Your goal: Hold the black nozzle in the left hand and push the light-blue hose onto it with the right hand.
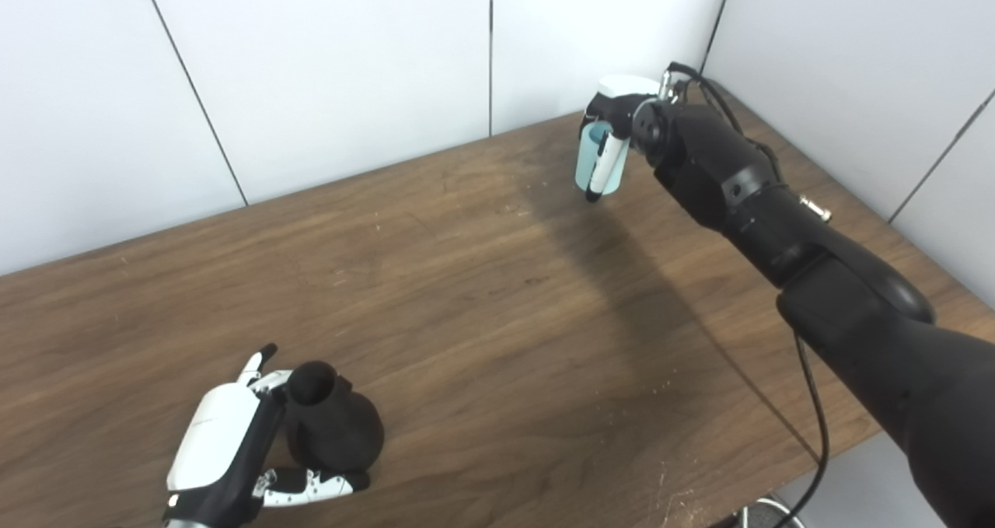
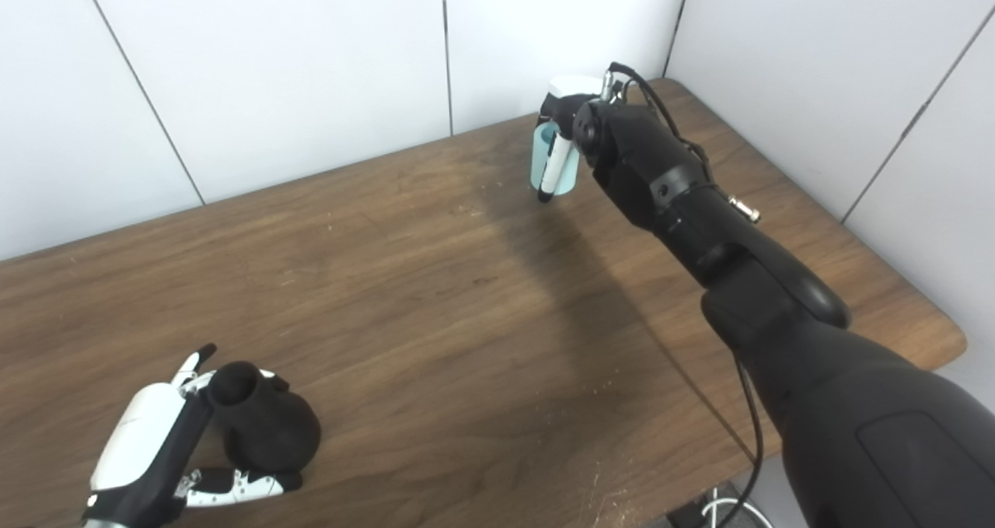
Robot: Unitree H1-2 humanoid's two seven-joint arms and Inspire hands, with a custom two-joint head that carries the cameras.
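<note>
The left hand point(image 1: 233, 442) at lower left cups the nozzle point(image 1: 330, 427) opening-up on the surface point(image 1: 482, 295) to receive the hose point(image 1: 597, 159), which the right hand point(image 1: 622, 120) at upper right is around but not yet gripping.

a plain lab or test cell: a bare wooden table point(image 1: 466, 279) pushed into a corner of white panelled walls point(image 1: 350, 61) with dark seams, a black cable point(image 1: 812, 403) trailing off the table's edge, nothing homely around.

Wood-grain counter point(image 1: 482, 295), scuffed; matt, rough-looking black nozzle point(image 1: 330, 427); smooth light-blue hose point(image 1: 595, 159); glossy white hand shells point(image 1: 214, 435).
</note>
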